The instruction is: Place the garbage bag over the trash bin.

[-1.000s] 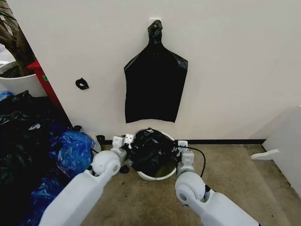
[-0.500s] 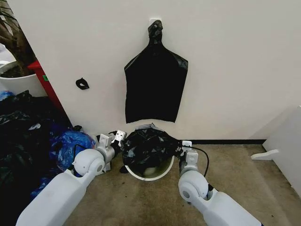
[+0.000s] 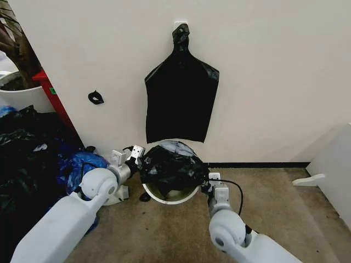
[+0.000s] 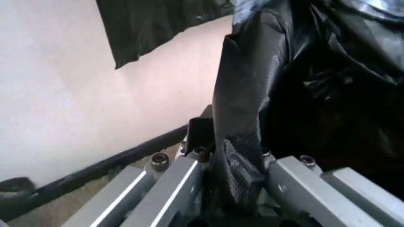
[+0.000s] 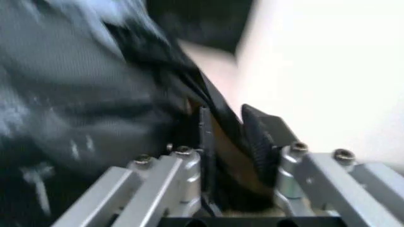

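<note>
I have the trash bin (image 3: 171,195) on the floor by the wall, with the garbage bag (image 3: 169,166) bunched over its mouth. It looks light, limp and slippery, so I'd grip at the hem. My left gripper (image 4: 232,187) has its fingers clamped on one fold; my right gripper (image 5: 228,142) is opening at the opposite edge.

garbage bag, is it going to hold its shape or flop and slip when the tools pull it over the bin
The garbage bag probably flops: it hangs crumpled and shapeless over the trash bin. Its glossy film looks slippery, though the left tool pinches an edge and the right tool is opening at another. It seems very light, so it may ride up.
</note>
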